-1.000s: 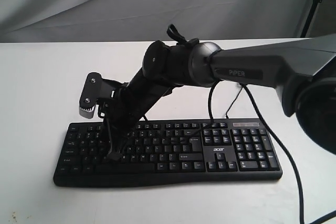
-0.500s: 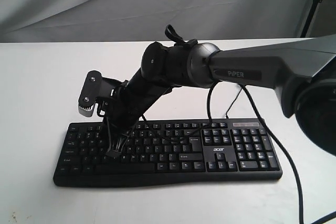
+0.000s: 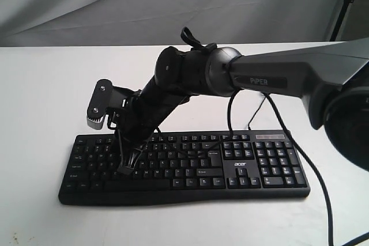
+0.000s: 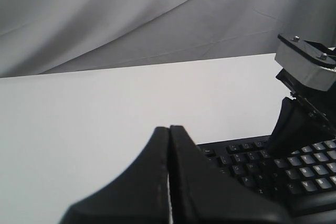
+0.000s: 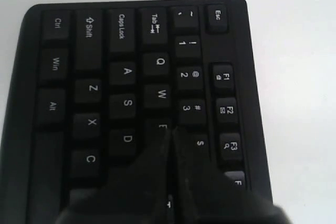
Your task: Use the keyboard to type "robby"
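Clenched, both pairs of jaws, nothing between them.

Exterior view first: right gripper [image 3: 124,170] pointing down at the left half of the keyboard [image 3: 271,168], tip right at the keys, contact too close to call. Keyboard flat near the front of the white table [image 3: 46,84], number pad to the right. Right arm [image 3: 277,76] reaching across from the right and blocking the middle of the upper key rows. Black cable [image 3: 302,156] trailing past the number-pad end. Grey cloth [image 3: 115,4] hanging behind.

Over to the left wrist view: left gripper [image 4: 169,129] pinched together, keyboard's end just past the tips, bare table beyond, silver camera block [image 4: 307,66] at the edge.

Right wrist view: tips over the key beside W, legend half hidden.
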You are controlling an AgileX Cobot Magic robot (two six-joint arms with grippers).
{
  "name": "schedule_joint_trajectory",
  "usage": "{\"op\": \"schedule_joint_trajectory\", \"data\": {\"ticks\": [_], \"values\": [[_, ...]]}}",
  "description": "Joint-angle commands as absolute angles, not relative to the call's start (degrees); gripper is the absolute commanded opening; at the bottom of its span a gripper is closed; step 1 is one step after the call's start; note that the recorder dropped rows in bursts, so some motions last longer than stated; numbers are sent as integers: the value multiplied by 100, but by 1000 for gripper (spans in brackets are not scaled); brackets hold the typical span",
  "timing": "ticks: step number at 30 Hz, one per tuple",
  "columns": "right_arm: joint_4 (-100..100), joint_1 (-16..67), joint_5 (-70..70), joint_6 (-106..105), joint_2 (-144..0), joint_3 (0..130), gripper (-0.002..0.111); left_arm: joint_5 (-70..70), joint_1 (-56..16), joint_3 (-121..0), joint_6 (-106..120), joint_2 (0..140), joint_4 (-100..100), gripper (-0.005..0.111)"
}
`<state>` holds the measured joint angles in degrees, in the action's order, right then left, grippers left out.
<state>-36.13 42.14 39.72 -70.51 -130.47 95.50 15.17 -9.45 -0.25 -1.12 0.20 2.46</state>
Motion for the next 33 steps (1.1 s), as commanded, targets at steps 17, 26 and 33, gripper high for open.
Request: {"op": "schedule_joint_trajectory", "data": {"ticks": [17, 26, 33], "values": [[-3595, 4215, 3995, -6895, -13035, 9584, 0, 1486, -982, 0, -128, 0, 274, 0], [-3595, 4215, 3994, -6871, -13035, 9584, 0, 1486, -982, 0, -128, 0, 274, 0], [-3595, 4215, 3994, -6847, -13035, 9584, 0, 1486, -982, 0, -128, 0, 274, 0]]}}
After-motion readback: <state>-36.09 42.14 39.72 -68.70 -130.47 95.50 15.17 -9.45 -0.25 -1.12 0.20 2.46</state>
